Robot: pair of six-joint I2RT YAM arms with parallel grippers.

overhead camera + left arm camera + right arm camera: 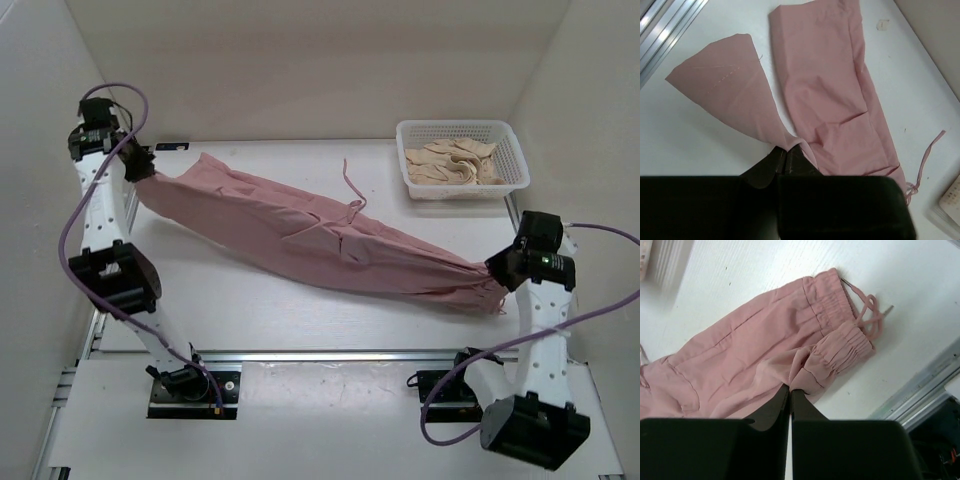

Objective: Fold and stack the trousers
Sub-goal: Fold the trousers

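Left gripper (148, 174), right gripper (496, 272) clamped; arms outstretched.

In the left wrist view the trousers (830, 85) run off the top edge. The bit pinched in the left claw (786, 154) shows at the claw's black fingertips. The basket (949, 202) is only a blurry corner there, cut off by the edge. In the right wrist view the trousers go off the left side. From above, the beige cloths (455, 162) are too small to count.
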